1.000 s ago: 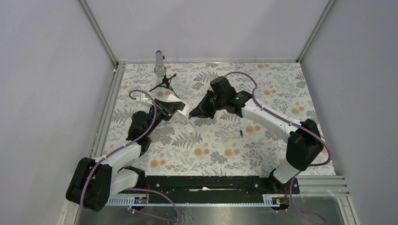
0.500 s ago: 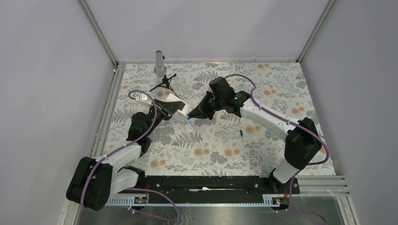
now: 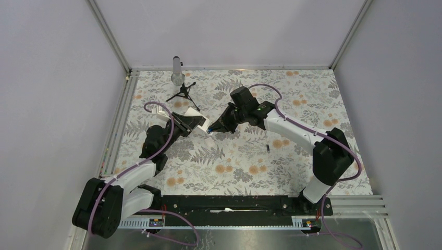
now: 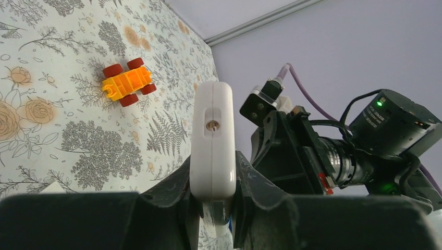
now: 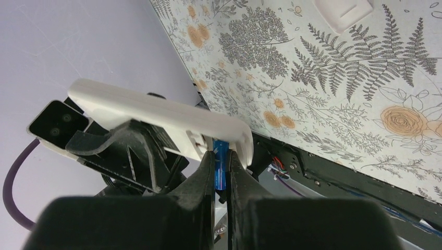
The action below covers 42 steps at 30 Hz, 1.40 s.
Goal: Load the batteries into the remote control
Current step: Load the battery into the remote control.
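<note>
My left gripper (image 3: 188,122) is shut on the white remote control (image 3: 195,120) and holds it above the table. In the left wrist view the remote (image 4: 212,140) stands edge-on between the fingers (image 4: 177,182). My right gripper (image 3: 212,129) is shut on the blue battery (image 5: 220,156). The battery's upper end touches the open compartment at the end of the remote (image 5: 156,117). The dark battery (image 3: 268,148) lies on the table right of centre, apart from both grippers.
An orange toy car (image 4: 127,85) sits on the floral table beyond the remote. A small flat white cover piece (image 5: 344,9) lies on the table. A small black tripod (image 3: 182,92) and a grey cylinder (image 3: 177,70) stand at the back left.
My right gripper has barely moved with the blue battery, still at the remote's end. The left gripper and remote have shifted only slightly.
</note>
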Tool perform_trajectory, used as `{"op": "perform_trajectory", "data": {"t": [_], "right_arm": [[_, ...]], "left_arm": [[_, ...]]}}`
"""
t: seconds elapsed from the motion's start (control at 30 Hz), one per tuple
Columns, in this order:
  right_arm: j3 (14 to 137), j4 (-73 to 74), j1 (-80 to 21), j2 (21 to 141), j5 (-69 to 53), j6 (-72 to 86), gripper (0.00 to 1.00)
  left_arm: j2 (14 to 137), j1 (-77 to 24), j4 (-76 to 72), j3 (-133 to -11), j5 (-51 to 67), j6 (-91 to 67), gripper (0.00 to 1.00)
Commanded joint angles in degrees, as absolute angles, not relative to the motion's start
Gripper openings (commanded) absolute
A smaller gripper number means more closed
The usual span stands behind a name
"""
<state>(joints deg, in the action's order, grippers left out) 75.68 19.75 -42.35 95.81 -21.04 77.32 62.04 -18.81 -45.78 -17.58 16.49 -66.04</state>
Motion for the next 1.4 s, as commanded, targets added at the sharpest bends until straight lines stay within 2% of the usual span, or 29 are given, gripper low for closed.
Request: {"op": "perform_trajectory", "data": {"t": [0.0,0.63,1.37], "right_arm": [[75.8,19.3,-42.6,97.5,-20.8,78.0,0.03],[78.3,24.0,-42.6,99.3,-22.2,77.5,0.04],[81.7,27.1,-41.9,103.1,-21.9,74.4,0.11]], "left_arm": [[59.3,-19.0,-47.8,-18.7,17.9,-66.4,0.0],[59.4,-19.0,-43.4,-21.5,17.0,-56.2,0.0],[60.2,-19.0,-41.7,-22.7,17.3,-56.9,0.0]]}}
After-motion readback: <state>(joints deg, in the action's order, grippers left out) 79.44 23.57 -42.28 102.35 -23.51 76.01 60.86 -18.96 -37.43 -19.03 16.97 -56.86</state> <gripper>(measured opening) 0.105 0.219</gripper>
